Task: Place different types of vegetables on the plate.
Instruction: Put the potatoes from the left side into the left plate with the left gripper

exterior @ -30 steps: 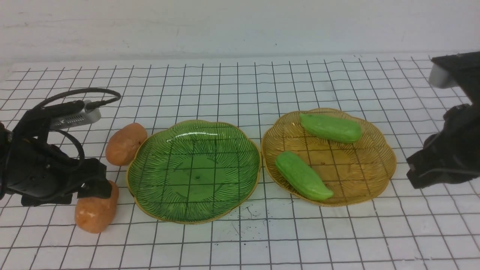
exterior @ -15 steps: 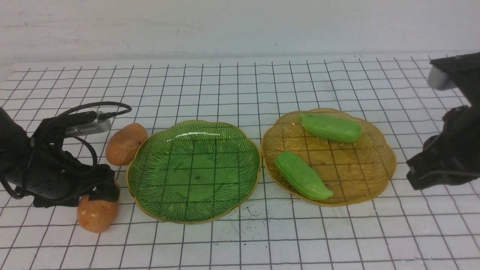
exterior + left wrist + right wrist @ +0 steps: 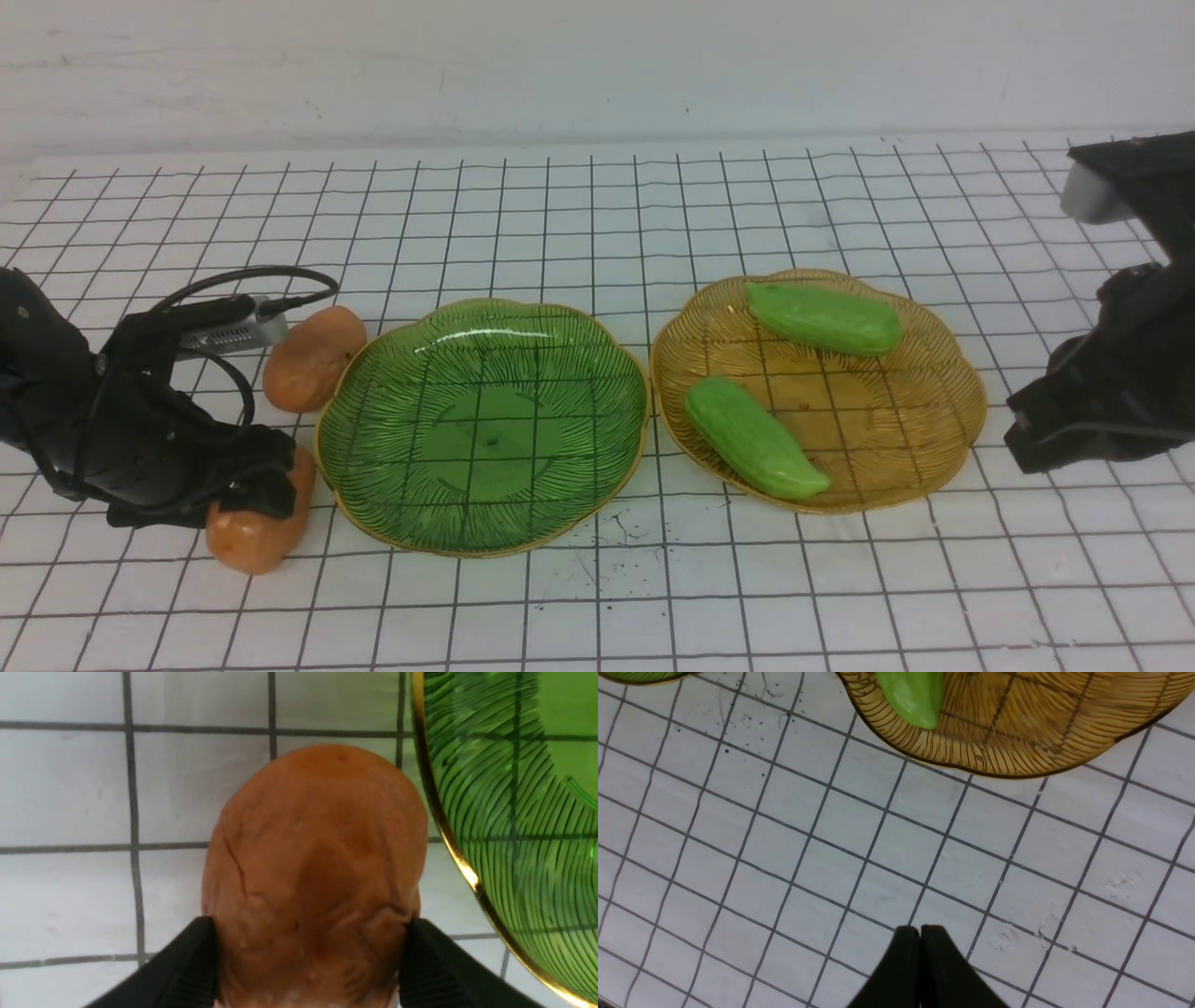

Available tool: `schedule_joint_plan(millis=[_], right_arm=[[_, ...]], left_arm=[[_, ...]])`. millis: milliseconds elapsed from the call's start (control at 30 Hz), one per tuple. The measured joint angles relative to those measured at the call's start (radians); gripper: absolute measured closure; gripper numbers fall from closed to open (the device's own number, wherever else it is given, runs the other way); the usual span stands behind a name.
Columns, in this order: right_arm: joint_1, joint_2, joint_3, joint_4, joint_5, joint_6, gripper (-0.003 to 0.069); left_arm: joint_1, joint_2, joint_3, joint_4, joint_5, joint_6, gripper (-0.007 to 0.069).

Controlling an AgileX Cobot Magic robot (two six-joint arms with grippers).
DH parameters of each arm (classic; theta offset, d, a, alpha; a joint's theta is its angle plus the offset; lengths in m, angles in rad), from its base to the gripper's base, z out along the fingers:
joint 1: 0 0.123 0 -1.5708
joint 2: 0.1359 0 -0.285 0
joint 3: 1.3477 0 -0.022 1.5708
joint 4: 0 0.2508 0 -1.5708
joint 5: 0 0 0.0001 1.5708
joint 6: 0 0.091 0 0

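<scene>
Black left gripper (image 3: 308, 956) is clamping the near potato (image 3: 317, 858), just outside the green plate (image 3: 448, 826) rim | far potato (image 3: 313, 359) is lying beside the same rim | near cucumber (image 3: 752, 437) and far cucumber (image 3: 823, 318) are lying in the amber plate (image 3: 962, 401) | right gripper (image 3: 920, 933), fingers pressed together, is hovering over grid mat (image 3: 831, 858)

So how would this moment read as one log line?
left tool: shut on near potato | right tool: shut, holding nothing | cucumbers: both on amber plate
</scene>
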Motion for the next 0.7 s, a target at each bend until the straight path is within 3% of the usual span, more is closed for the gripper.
schedule_joint_plan(millis=[233, 400, 567, 700], right_arm=[[0.0, 0.0, 0.0, 0.0, 0.0, 0.0, 0.0674], [0.0, 0.0, 0.0, 0.005, 0.0, -0.001, 0.0674], [0.0, 0.0, 0.0, 0.008, 0.0, -0.001, 0.0674], [0.0, 0.0, 0.0, 0.008, 0.0, -0.001, 0.0674]], left_arm=[[0.001, -0.071, -0.129, 0.025, 0.16, -0.06, 0.0182], [0.0, -0.132, -0.283, -0.101, 0.308, -0.1, 0.0182], [-0.062, -0.094, -0.35, -0.228, 0.312, -0.105, 0.0181], [-0.128, -0.015, -0.39, -0.262, 0.303, -0.106, 0.0181]])
